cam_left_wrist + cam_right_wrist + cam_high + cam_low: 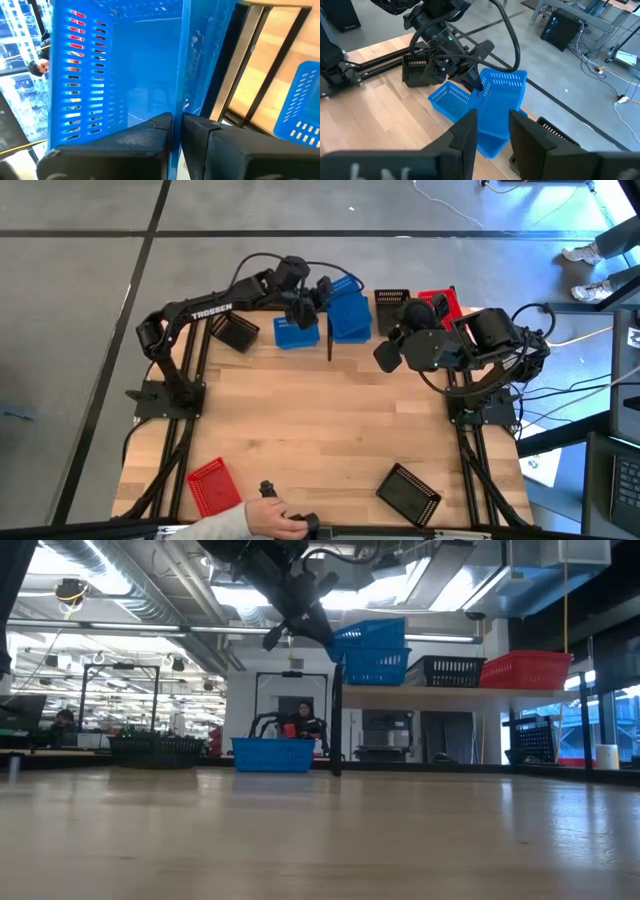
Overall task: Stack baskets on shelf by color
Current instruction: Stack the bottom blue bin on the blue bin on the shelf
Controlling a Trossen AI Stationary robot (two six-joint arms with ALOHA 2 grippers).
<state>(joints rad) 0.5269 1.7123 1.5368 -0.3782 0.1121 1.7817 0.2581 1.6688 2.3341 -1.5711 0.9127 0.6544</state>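
Left gripper [322, 293] sits at the rim of the upper blue basket [350, 313]; in the left wrist view its two fingers [150, 135] pinch that basket's near wall between them, one inside, one outside. That basket is held tilted over a second blue basket [372, 667] at the left end of the shelf [440, 692]. On the same board, a black basket [447, 670] stands in the middle and a red basket [527, 668] at the right end.

Third blue basket [296, 332] stands on the tabletop [320, 430] just beside the shelf's left post. Another black basket [236, 332] lies farther left, near the left arm's base.

Right gripper [388, 355] hovers above the table just in front of the shelf's right half, fingers apart, holding nothing.

Near edge of the table: a red basket [212, 485] at left, a black basket [409, 493] at right. Between them a person's hand [270, 518] rests on a dark object I cannot identify.
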